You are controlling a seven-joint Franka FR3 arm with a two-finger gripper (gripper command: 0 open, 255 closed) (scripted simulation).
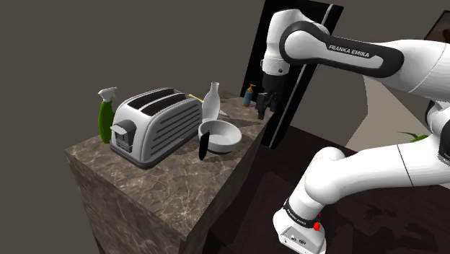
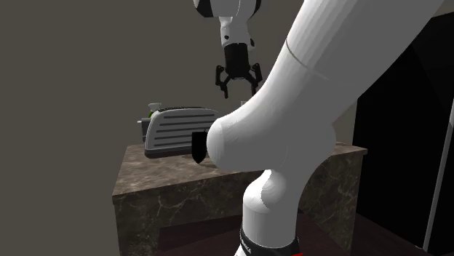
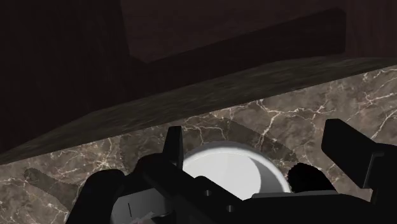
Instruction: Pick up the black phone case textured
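The black phone case [image 1: 204, 144] stands on edge on the marble counter [image 1: 144, 195], leaning against a white bowl [image 1: 223, 136]. It also shows in the second exterior view, as the phone case [image 2: 198, 148] in front of the toaster. My gripper [image 1: 265, 104] hangs open in the air, above and to the shoulder view's right of the bowl, well apart from the case. The open gripper [image 2: 237, 86] holds nothing. In the wrist view the bowl [image 3: 226, 168] lies below the spread gripper [image 3: 259, 153], with a dark lump [image 3: 305, 177] at its rim, possibly the case.
A silver toaster [image 1: 155, 124] fills the counter's middle, with a green spray bottle [image 1: 106, 115] behind it. A white bottle [image 1: 210, 101] stands behind the bowl, a small blue bottle [image 1: 250, 94] farther back. A black area [image 1: 288, 86] lies beyond the counter.
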